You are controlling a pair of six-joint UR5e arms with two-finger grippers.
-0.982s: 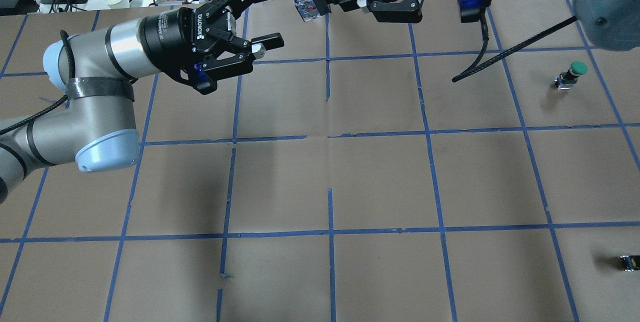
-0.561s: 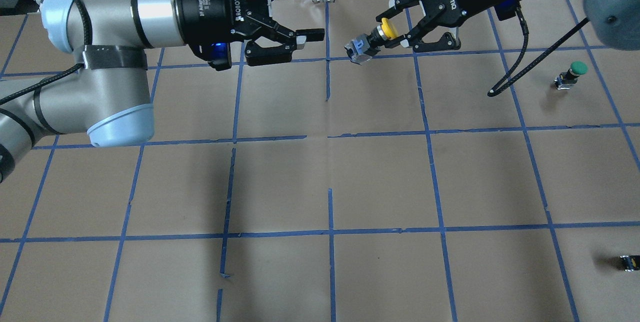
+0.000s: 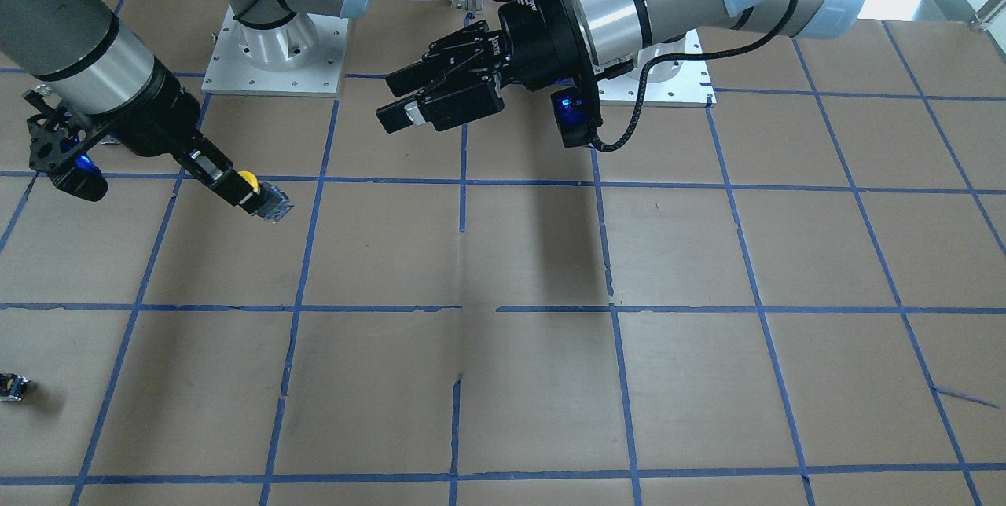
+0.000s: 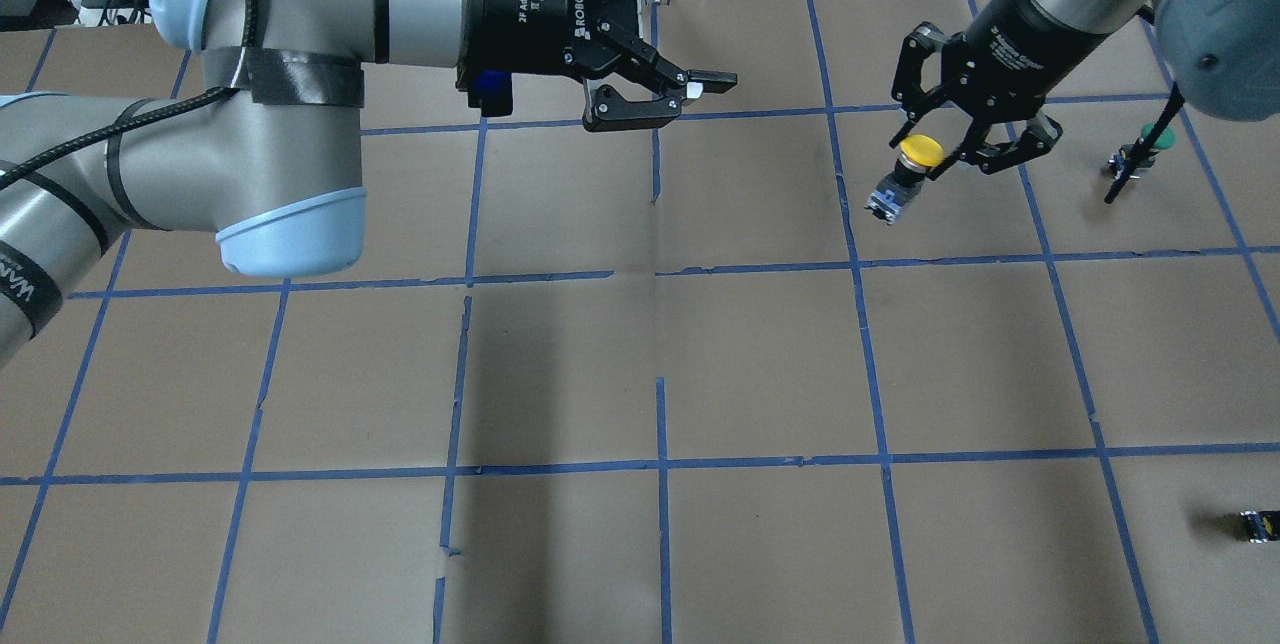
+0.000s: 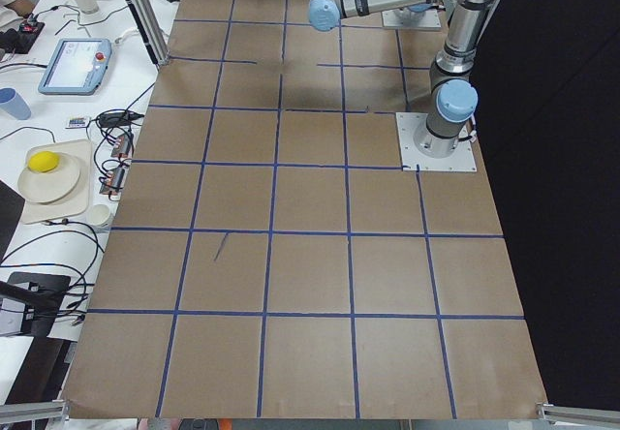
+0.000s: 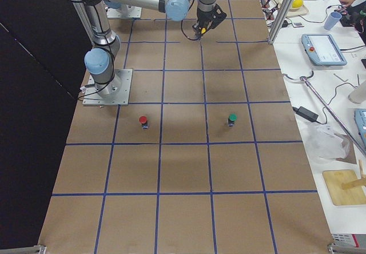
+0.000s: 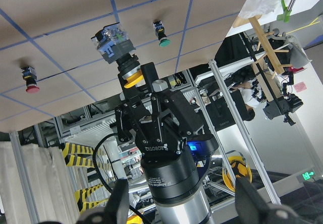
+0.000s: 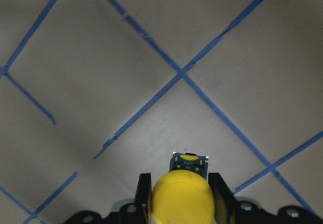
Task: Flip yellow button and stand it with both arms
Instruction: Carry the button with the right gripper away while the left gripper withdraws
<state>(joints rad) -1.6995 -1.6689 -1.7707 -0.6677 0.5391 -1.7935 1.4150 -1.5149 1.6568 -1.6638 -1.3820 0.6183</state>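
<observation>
My right gripper (image 4: 928, 162) is shut on the yellow button (image 4: 918, 152). It grips just under the yellow cap, and the grey switch body (image 4: 888, 198) points down toward the table at a tilt. The body is well clear of the paper. The button also shows in the front view (image 3: 250, 180), in the right wrist view (image 8: 180, 193) between my fingers (image 8: 144, 189), and in the left wrist view (image 7: 126, 75). My left gripper (image 4: 716, 27) is open and empty. It hovers well to the left of the button and points toward it; the front view (image 3: 393, 102) shows it too.
A green-capped button (image 4: 1152, 140) stands right of my right gripper, partly behind its cable. A red-capped button (image 6: 143, 120) stands nearer the robot's side. Its black switch block (image 4: 1257, 524) shows at the near right. The table (image 4: 660, 344) is brown paper with a blue tape grid.
My right gripper has carried the yellow button to the right and down, and turned from level to pointing downward. My left arm has swung right and stayed open.
</observation>
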